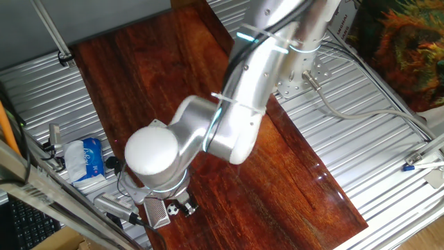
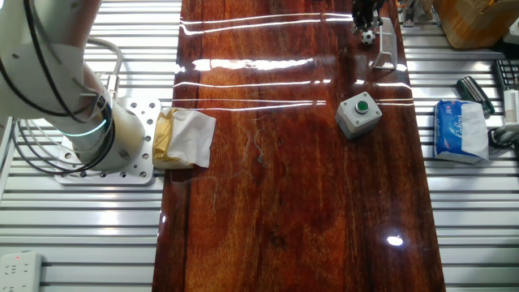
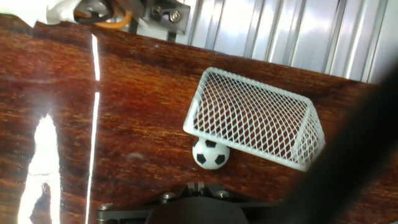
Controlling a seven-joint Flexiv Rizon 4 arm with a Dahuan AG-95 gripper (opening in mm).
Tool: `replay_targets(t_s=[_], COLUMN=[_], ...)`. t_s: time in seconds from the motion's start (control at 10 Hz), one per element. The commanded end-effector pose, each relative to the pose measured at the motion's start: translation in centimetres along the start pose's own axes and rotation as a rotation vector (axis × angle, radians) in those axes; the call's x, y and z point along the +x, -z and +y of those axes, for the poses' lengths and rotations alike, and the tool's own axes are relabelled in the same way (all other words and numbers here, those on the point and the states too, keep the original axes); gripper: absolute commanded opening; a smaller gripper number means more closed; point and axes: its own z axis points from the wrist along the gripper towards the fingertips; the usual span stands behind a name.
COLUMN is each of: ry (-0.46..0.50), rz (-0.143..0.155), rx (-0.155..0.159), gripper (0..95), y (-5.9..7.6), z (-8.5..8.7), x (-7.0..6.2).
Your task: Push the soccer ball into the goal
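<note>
The dark base of the gripper [image 3: 193, 208] fills the bottom edge of the hand view, closest of all. I cannot tell if the fingers are apart or together, because they are too small in the fixed views and not clear in the hand view.

Just past the gripper sits the soccer ball [image 3: 210, 154], white with black patches. It rests on the brown wooden table [image 3: 112, 130]. The ball sits below the front top bar of the goal [image 3: 255, 118], right at its mouth, and part of it is under the frame. The goal is a small white frame with a net, and it sits near the edge of the wood.

In one fixed view the silver arm [image 1: 229, 118] bends down over the table edge, and the ball [image 1: 172, 207] is beside the goal [image 1: 155, 212].

In the other fixed view the ball [image 2: 368, 36] and goal [image 2: 383, 45] are at the far end. Nearer is a grey box with a green button [image 2: 359, 113], well apart from them. A blue and white pack [image 2: 461, 130] lies off the wood. A crumpled wrapper [image 2: 185, 138] lies by the arm's base [image 2: 97, 154].
</note>
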Motion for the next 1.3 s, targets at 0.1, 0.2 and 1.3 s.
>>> replay_targets(t_s=[0.1, 0.2, 1.3], ry=[-0.003, -0.006, -0.006], rz=[0.089, 0.119, 0.029], rx=[-0.028, -0.063, 0.115], gripper=[0.0, 0.0, 0.0], y=[0.03, 0.03, 0.03], z=[0.10, 0.10, 0.10], x=[-0.26, -0.26, -0.26])
